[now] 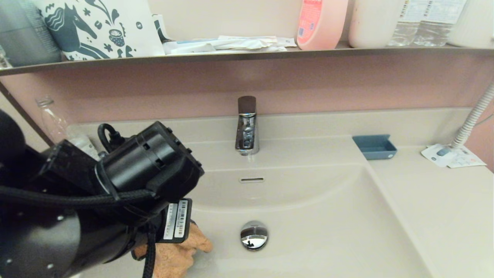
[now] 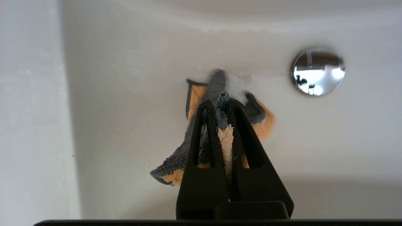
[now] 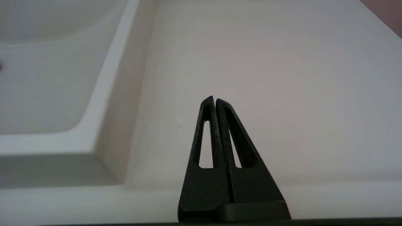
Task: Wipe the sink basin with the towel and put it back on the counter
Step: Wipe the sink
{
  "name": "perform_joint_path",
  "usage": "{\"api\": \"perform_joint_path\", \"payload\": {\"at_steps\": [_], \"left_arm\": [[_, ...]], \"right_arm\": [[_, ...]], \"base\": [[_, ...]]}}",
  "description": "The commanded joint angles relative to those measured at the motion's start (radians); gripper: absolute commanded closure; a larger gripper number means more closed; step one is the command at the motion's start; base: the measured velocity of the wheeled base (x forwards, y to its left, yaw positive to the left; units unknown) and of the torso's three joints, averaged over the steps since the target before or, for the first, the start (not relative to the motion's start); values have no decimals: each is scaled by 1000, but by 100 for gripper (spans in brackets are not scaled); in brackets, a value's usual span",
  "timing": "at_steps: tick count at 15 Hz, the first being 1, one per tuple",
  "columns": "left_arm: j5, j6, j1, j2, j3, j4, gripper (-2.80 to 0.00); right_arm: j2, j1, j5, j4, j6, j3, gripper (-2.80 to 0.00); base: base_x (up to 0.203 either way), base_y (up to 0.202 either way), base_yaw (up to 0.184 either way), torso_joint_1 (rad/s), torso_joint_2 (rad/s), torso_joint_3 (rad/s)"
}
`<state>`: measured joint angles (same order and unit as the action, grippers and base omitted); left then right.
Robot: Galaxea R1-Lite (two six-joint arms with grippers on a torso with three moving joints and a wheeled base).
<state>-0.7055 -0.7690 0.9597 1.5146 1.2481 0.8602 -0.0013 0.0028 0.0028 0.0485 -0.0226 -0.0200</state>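
Observation:
The beige-cream sink basin (image 1: 328, 231) fills the middle of the head view, with its chrome drain plug (image 1: 254, 234) and slot overflow (image 1: 251, 180). My left arm reaches down into the basin's left part. In the left wrist view my left gripper (image 2: 220, 102) is shut on the orange-tan towel (image 2: 263, 125), which has a grey-blue edge and is pressed against the basin floor, left of the drain plug (image 2: 317, 71). The towel (image 1: 181, 253) pokes out under the arm in the head view. My right gripper (image 3: 214, 99) is shut and empty, hovering over the counter (image 3: 282, 78) right of the basin.
A chrome faucet (image 1: 246, 127) stands behind the basin. A blue soap dish (image 1: 374, 146), a paper card (image 1: 451, 155) and a white hose (image 1: 472, 117) are on the right counter (image 1: 444, 208). A clear bottle (image 1: 52, 119) stands at the left. The shelf (image 1: 247, 56) above holds bottles and a bag.

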Motion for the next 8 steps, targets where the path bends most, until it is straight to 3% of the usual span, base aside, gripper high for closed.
{"api": "perform_joint_path", "payload": {"at_steps": [1,4,8], "left_arm": [[-11,-4,-7,-14,14,3,0],[-75,13,-43,-12,23,-127,0],[-52,241,-202,-18,7,-458,0]], "right_arm": [[1,0,0,1,0,0,0],[1,0,1,1,0,0,0],[1,0,0,1,0,0,0]], "base": [[0,0,0,0,0,0],[0,0,0,0,0,0],[0,0,0,0,0,0]]}}
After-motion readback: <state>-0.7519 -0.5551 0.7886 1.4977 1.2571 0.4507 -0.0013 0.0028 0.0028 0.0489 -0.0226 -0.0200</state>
